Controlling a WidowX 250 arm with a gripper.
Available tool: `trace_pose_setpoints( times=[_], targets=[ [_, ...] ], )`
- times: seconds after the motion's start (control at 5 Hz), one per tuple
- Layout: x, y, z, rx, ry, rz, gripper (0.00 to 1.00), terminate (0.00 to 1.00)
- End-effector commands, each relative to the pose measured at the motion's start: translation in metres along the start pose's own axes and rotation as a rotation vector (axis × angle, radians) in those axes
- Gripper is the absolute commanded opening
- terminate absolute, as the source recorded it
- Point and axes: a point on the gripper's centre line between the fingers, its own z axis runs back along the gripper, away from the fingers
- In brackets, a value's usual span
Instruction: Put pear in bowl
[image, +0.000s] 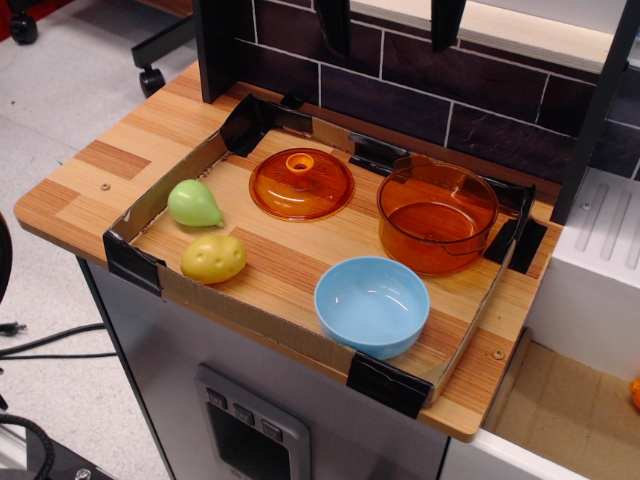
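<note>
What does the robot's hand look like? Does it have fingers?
Only the end of the gripper shows, at the picture's top edge. It has two plain black fingers, flat and narrowing toward their tips. No cables, markings or the rest of the arm can be seen.
</note>
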Motion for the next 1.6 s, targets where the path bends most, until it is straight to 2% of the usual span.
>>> trace_pose_setpoints(
  times=[0.0,0.2,0.4,0.6,0.8,1.4],
  targets=[
    [0.020,0.059,0.013,-0.118,-0.140,0.342,1.00,0.00],
    [0.023,0.091,0.010,-0.164,-0.114,0.549,1.00,0.00],
    [0.021,0.107,0.001,-0.152,-0.179,0.603,1.00,0.00],
    [0.024,0.121,-0.014,-0.117,-0.177,0.738,1.00,0.00],
    [0.021,0.132,-0.029,-0.094,-0.153,0.798,1.00,0.00],
    [0.022,0.166,-0.084,-0.014,-0.155,0.825,1.00,0.00]
  ],
)
